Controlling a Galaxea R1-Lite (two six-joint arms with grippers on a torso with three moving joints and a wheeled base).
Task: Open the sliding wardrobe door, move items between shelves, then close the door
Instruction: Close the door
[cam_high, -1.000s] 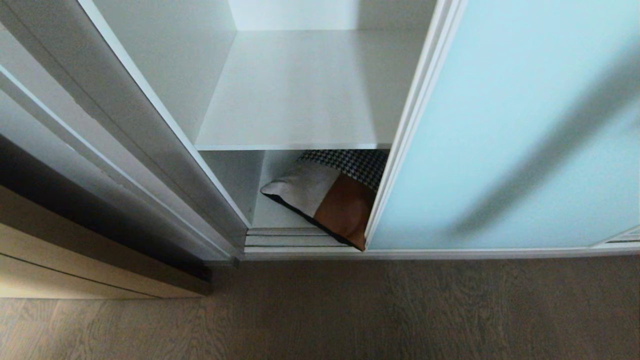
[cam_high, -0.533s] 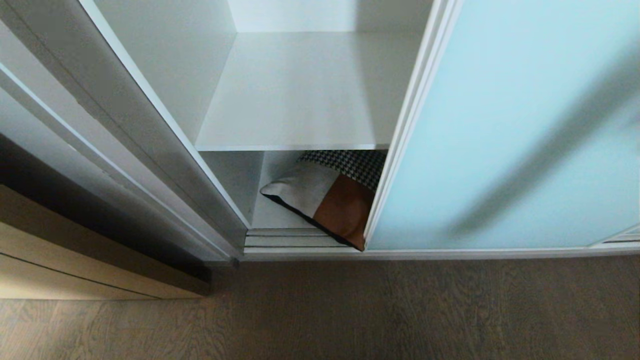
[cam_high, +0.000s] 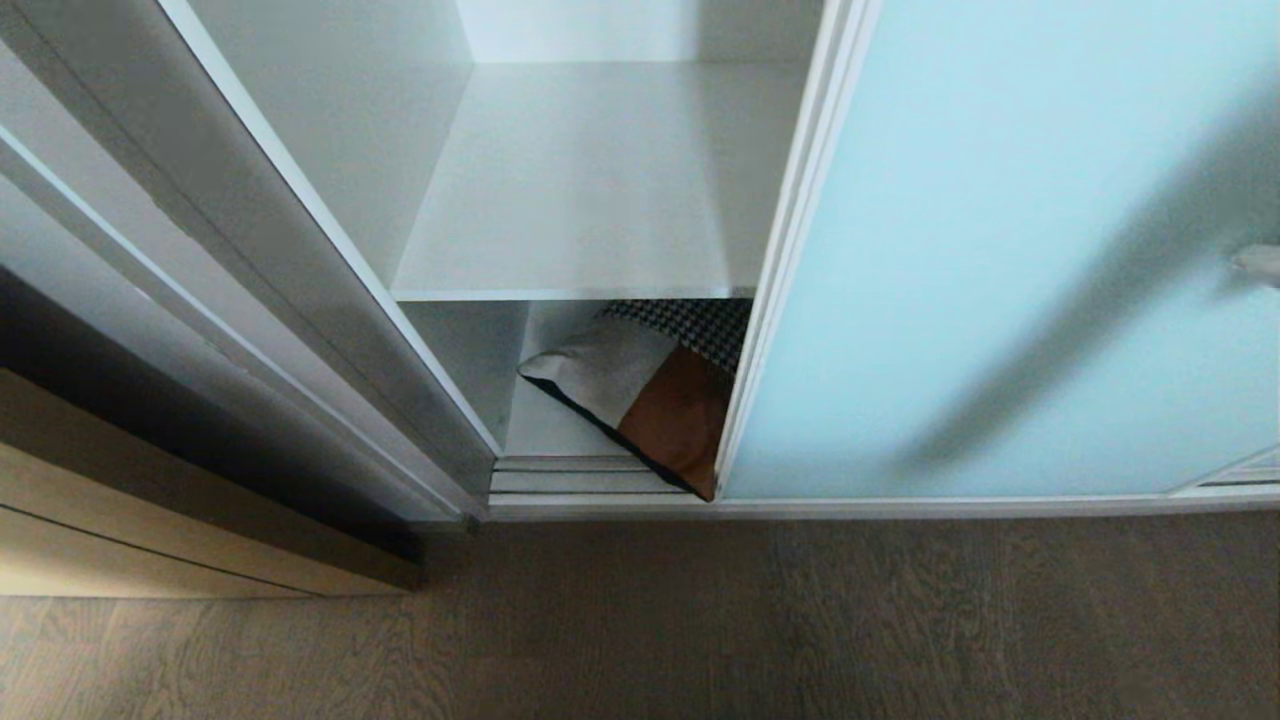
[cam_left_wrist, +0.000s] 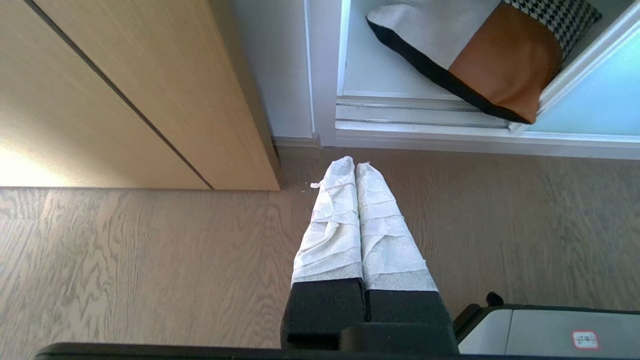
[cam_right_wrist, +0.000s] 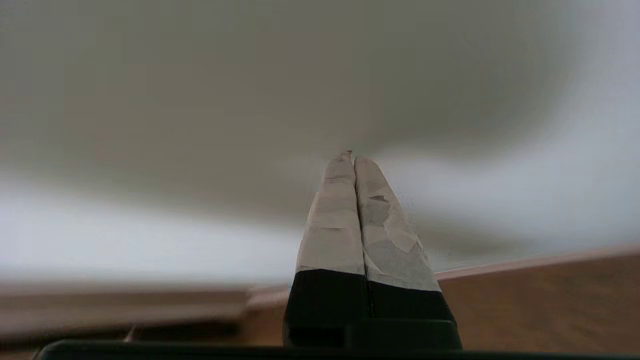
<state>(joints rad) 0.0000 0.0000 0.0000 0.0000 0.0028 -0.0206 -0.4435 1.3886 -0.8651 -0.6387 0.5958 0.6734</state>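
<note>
The sliding wardrobe door (cam_high: 1000, 250) looks stiff and slick; right pincer (cam_right_wrist: 354, 159), clenched and empty, presses its frosted pane, left pincer (cam_left_wrist: 355, 165) likewise clenched.

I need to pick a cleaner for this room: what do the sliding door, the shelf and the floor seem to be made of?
Sliding wardrobe door: probably frosted glass, pale aqua, matte, in a thin silvery-white frame that looks like metal. Shelf: smooth white board, likely laminate, with a soft sheen. Floor: grey-brown wood-look planks with visible grain; real wood or laminate cannot be told.
</note>
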